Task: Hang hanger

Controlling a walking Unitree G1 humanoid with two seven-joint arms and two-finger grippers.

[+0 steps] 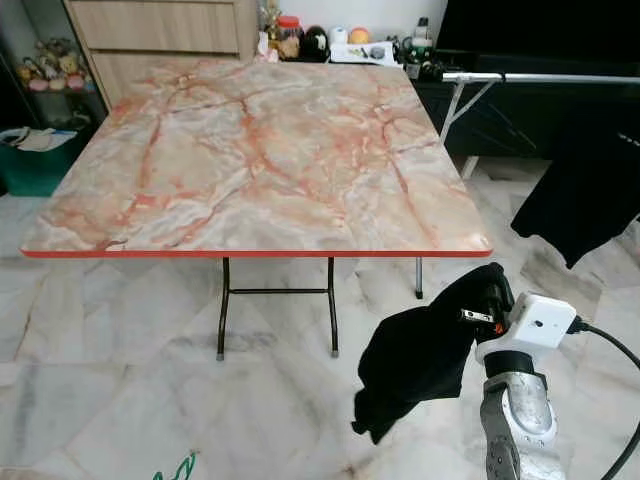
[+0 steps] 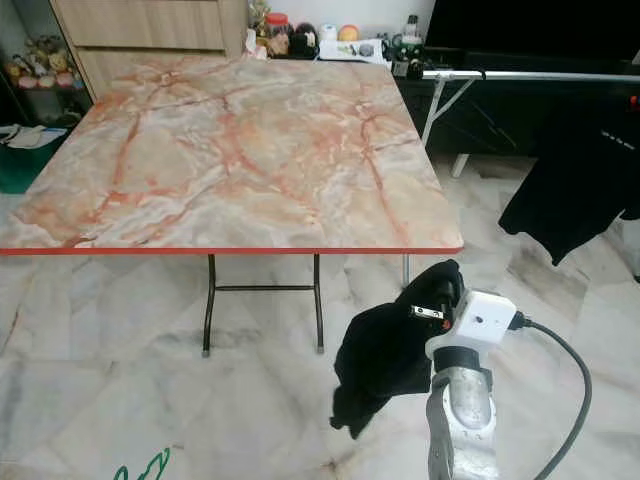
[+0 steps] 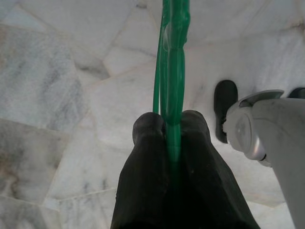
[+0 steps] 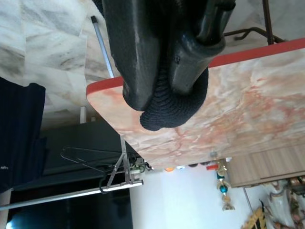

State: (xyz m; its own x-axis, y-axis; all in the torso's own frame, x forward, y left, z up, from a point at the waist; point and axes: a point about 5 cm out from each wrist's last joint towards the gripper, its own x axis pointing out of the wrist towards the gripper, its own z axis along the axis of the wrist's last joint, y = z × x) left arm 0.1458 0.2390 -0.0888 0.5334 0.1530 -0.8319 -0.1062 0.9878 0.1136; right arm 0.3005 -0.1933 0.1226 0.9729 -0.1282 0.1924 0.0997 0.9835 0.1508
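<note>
Low at our left, our left gripper (image 3: 170, 128) has its black fingers pressed together on a thin green plastic hanger (image 3: 172, 57), whose long axis runs straight out past the fingertips above the pale marble floor (image 3: 57, 95). At our right, our right gripper (image 4: 167, 102), raised before the red-edged marble-patterned table (image 1: 250, 150), is clamped on a bunched black garment (image 1: 415, 355) that hangs down.
</note>
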